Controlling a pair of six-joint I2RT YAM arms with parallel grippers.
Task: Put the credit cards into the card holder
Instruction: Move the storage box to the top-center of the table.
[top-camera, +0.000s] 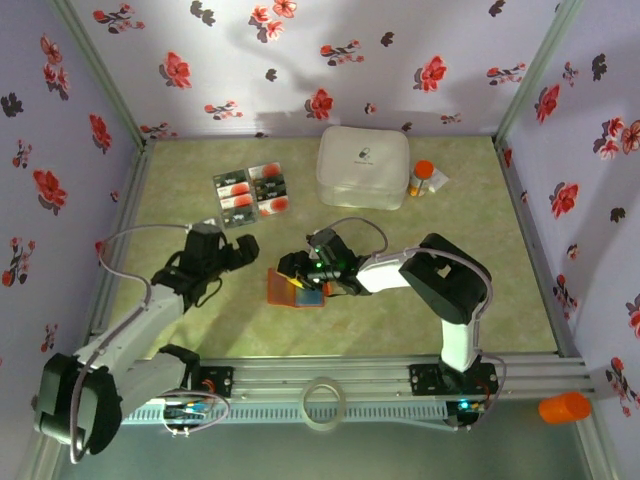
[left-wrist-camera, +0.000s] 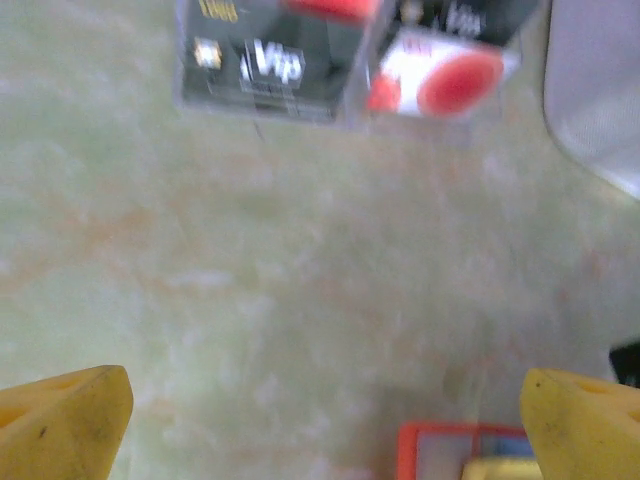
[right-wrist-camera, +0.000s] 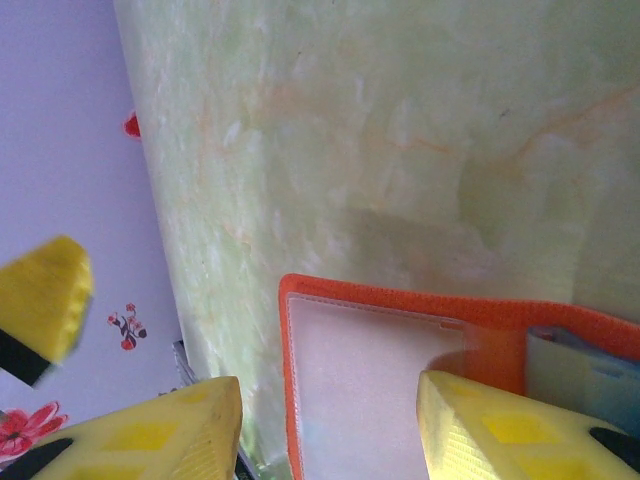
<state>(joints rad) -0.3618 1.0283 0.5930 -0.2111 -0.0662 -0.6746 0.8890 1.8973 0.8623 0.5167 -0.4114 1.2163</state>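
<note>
Status: early stage. The cards (top-camera: 252, 195) lie grouped on the table (top-camera: 480, 300), apart from the holder (top-camera: 290, 290), and none is visibly pocketed. A blue item inside the holder cannot be identified. The holder lies open between the arms.

- Right gripper (right-wrist-camera: 330, 420): jaws apart over the holder, gripping nothing.
- Left gripper (left-wrist-camera: 320, 430): spread wide, empty, between holder and cards.

Remaining, by this evidence — every pick and insertion.

both arms reach inward, the left gripper (top-camera: 246, 250) and right gripper (top-camera: 296, 275) each with jaws parted.
</note>
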